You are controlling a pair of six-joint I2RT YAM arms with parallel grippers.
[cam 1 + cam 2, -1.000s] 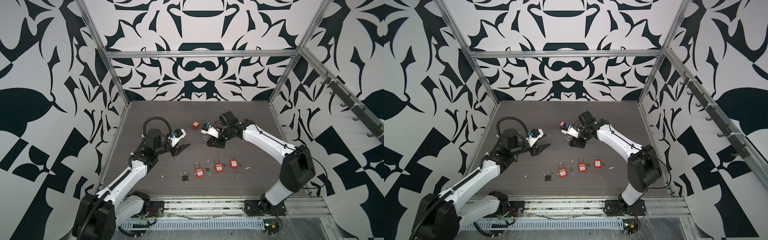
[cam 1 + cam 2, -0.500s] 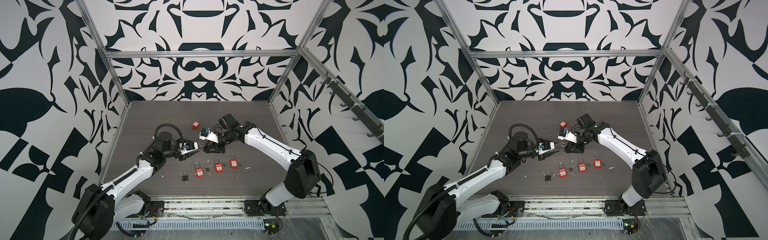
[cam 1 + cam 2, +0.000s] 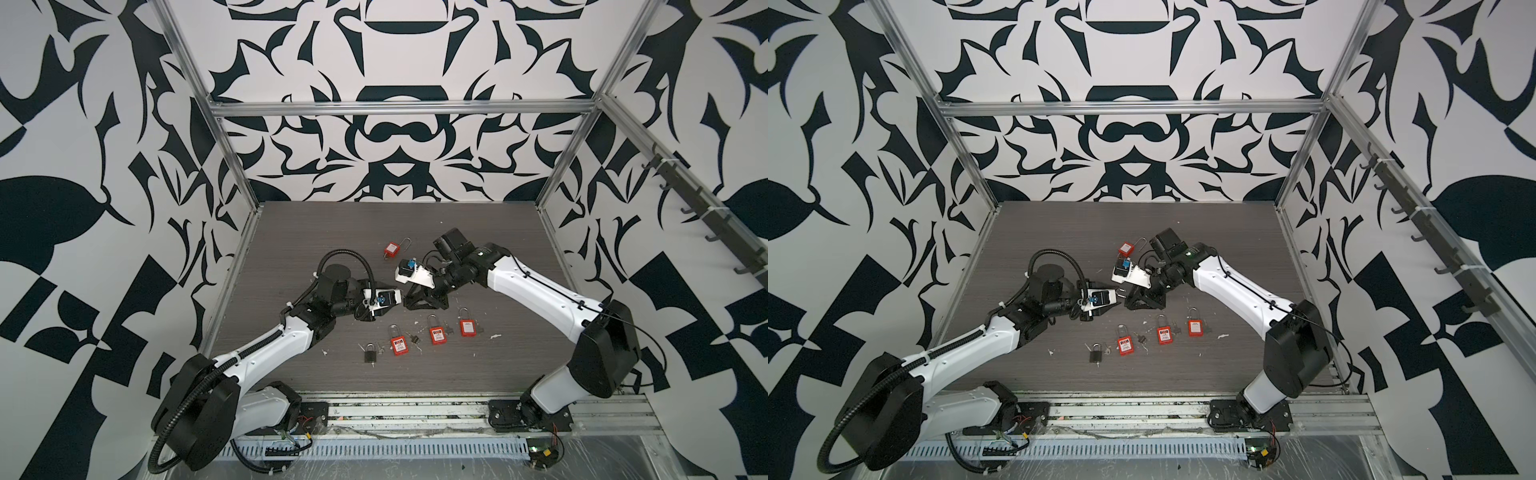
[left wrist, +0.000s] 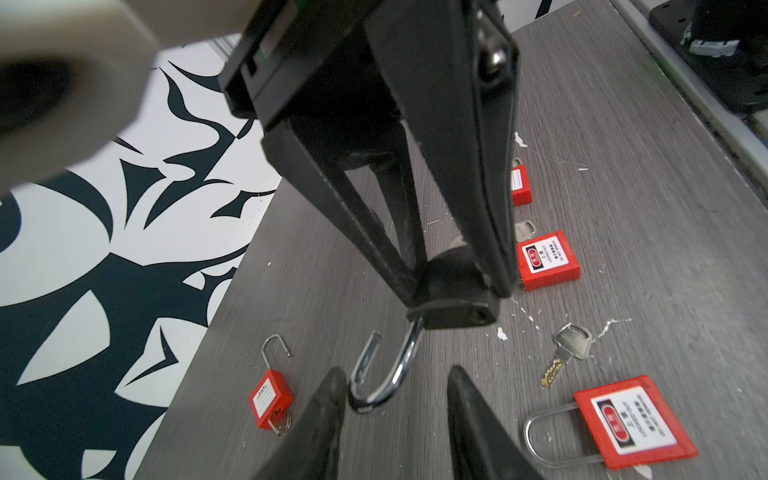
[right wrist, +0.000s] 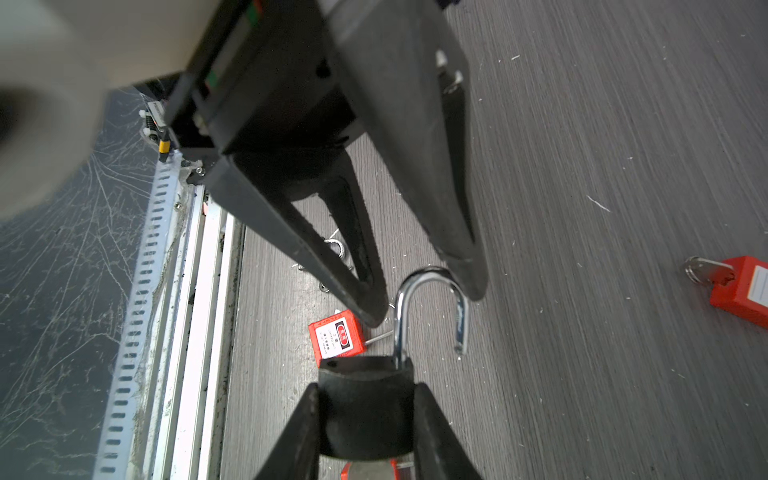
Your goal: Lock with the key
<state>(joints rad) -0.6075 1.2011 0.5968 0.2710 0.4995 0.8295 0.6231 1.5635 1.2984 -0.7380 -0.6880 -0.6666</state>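
Padlock [image 5: 365,411] over table [image 3: 316,232] middle, four padlocks [image 3: 435,335] nearer front

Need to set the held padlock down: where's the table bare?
Bare: table strip between the lone red padlock and back wall; near strip between the small black padlock and front rail. Crowded: the red padlock row and keys.

Walls [image 3: 395,124] on far, left and right sides: white with bold black abstract leaf-like pattern. Aluminium frame [image 3: 399,109] runs across far wall and up corners. Tabletop [image 3: 332,232]: dark grey woodgrain, scattered white flecks [image 3: 495,336]. Hook rack [image 3: 706,216] on right wall, dark hooks in a row. Near edge: metal rail [image 3: 415,409], then slotted cable duct [image 3: 395,451]. Light even, shadows soft.
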